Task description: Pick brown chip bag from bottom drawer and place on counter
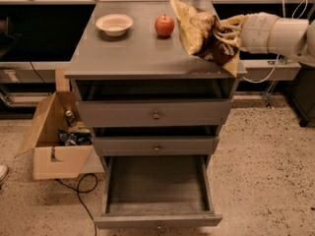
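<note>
claw [225,33] clenched on brown chip bag [198,29] over right edge of counter [138,55], bottom drawer [157,221] standing open, apple [165,25] and bowl [114,24] on counter

On the counter [138,53], the bowl [114,24] at 11 o'clock and the apple [165,25] at 12 o'clock stand along the back edge, the gripper [222,32] (clamped on the brown chip bag [196,27]) overhangs the 2 o'clock corner, and the middle and front lie open.
</note>
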Controlling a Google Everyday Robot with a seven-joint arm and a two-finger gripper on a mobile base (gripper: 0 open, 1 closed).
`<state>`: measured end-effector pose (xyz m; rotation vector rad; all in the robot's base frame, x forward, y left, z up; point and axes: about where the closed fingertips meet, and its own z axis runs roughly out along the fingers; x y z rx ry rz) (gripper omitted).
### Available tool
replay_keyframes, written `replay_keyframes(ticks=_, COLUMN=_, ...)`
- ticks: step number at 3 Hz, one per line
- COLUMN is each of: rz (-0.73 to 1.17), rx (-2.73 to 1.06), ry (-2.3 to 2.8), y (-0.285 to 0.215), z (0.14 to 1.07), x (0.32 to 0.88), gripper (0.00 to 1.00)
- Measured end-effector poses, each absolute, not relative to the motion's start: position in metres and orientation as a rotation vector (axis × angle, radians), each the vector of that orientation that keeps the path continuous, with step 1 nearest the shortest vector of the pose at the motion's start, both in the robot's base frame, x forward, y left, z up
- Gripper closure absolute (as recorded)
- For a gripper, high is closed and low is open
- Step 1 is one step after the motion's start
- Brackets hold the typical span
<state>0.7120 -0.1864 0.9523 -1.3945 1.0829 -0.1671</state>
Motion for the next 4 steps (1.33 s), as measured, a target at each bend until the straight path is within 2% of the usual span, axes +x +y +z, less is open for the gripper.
replay_keyframes(ticks=2, rz=-0.165, rx=-1.469, ry=1.129, y=-0.155, z=0.939, x=0.774, gripper=1.00)
replay_keyframes(ticks=3, rz=-0.167, rx=-1.477, ry=1.164, y=-0.148, z=0.932, x=0.794, gripper=0.96)
replay_keyframes(ticks=4, rz=-0.167, rx=-1.477, ry=1.164, y=-0.148, z=0.932, x=0.794, gripper=0.73)
